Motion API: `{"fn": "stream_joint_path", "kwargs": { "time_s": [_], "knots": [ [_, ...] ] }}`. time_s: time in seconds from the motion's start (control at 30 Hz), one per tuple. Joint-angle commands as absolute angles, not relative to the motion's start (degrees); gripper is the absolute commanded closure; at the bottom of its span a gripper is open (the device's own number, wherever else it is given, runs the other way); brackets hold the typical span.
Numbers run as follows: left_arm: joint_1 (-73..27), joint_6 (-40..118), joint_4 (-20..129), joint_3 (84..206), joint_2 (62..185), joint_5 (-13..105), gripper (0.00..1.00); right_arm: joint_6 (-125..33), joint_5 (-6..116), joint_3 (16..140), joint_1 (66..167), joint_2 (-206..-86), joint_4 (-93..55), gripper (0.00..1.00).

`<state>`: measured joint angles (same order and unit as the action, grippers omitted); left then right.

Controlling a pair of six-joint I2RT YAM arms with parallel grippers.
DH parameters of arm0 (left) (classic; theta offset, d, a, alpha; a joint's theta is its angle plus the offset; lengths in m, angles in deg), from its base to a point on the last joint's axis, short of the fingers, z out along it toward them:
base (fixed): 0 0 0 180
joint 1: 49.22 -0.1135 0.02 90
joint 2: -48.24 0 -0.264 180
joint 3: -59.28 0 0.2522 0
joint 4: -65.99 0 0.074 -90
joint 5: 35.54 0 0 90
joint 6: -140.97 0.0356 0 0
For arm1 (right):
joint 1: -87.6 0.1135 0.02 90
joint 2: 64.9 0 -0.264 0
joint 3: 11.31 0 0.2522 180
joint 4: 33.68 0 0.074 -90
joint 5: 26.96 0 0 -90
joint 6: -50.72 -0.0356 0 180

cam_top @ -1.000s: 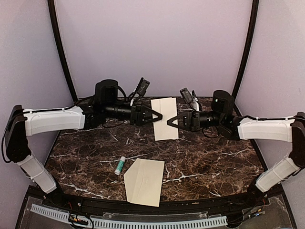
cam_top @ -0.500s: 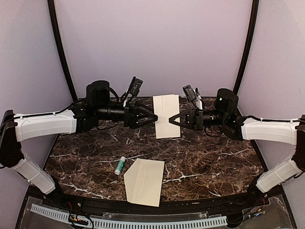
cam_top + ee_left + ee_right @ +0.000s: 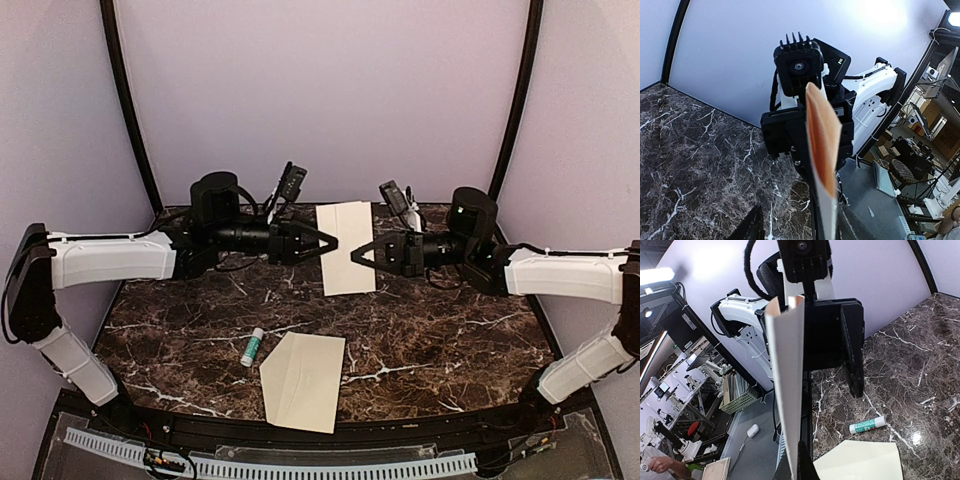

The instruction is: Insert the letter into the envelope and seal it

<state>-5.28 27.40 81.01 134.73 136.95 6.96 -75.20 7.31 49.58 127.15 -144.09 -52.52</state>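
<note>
Top external view: right gripper (image 3: 358,252) clamps the letter (image 3: 348,272) aloft so left gripper (image 3: 329,246), jaws apart, can presumably regrip its left edge.

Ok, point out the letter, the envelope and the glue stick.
letter (image 3: 348,255): top view, middle of the sheet.
envelope (image 3: 303,385): top view, centre of its face.
glue stick (image 3: 252,347): top view, middle of its tube.

No legible txt anywhere; glue stick (image 3: 252,347) label too small to read
</note>
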Motion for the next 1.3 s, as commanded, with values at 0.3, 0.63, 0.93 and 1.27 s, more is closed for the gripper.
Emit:
{"fn": "stream_joint_path", "kwargs": {
  "time_s": [0.3, 0.63, 0.93, 1.27],
  "knots": [
    [-4.82, 21.95, 87.95, 137.77, 141.25, 5.78, 0.79, -74.13, 8.13, 51.9, 128.03, -146.88, -53.51, 1.0],
    [-4.69, 22.65, 87.7, 136.27, 140.71, 5.82, 0.72, -72.48, 9.46, 53.14, 128.03, -147.94, -51.08, 1.0],
    [-4.68, 22.66, 87.93, 135.03, 139.92, 6.66, 1.0, -72.16, 10.4, 53.76, 127.98, -148.68, -50.03, 1.0],
    [-7.72, 27.85, 71.39, 126.2, 124.32, 34.42, 1.0, -56.34, 35.05, 60.59, 130.91, -150.81, -24.29, 0.34]
  ]
}}
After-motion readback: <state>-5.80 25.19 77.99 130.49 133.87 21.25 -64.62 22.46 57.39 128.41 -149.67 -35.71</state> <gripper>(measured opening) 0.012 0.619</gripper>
